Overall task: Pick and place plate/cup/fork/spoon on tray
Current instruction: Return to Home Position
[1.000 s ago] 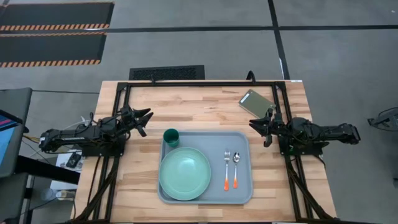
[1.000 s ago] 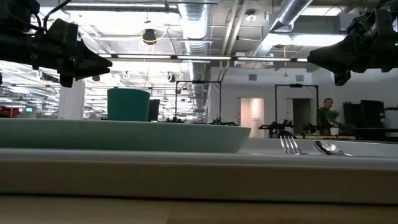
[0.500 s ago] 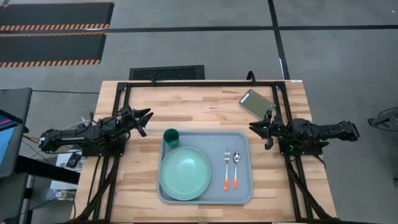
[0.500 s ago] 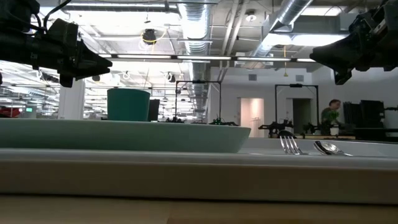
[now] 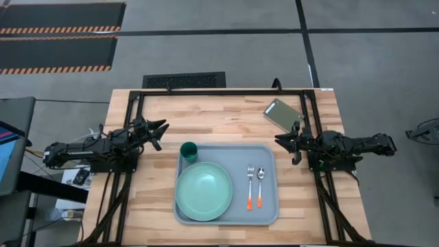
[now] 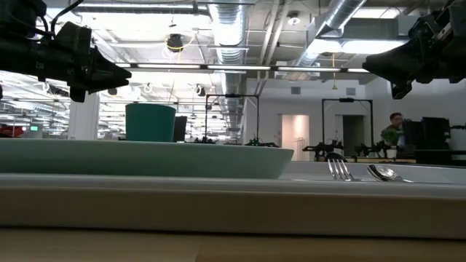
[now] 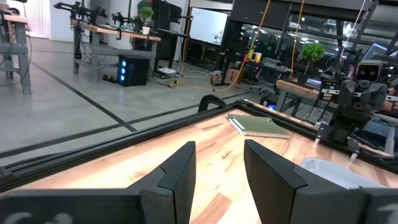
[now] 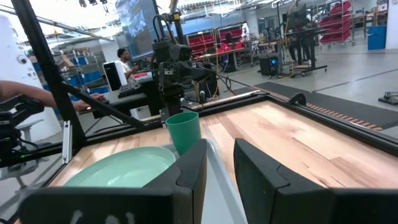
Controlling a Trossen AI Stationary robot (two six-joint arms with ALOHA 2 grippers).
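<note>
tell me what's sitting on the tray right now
The tray holds the plate, the cup beside it in a corner, and the fork and spoon side by side, fork nearer the plate. The tray floor under the plate is covered.

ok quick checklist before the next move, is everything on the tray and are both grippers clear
1. Plate on tray: ok, flat in the tray's left half.
2. Cup on tray: ok, upright in the corner nearest the left arm.
3. Fork and spoon on tray: ok, side by side, spoon on the fork's right.
4. Left gripper empty: ok, open, nothing between the fingers, over the table left of the tray.
5. Right gripper empty: ok, open, nothing held, off the tray's right edge.
6. Cup clear of the plate's rim: cannot tell, they sit very close.
</note>
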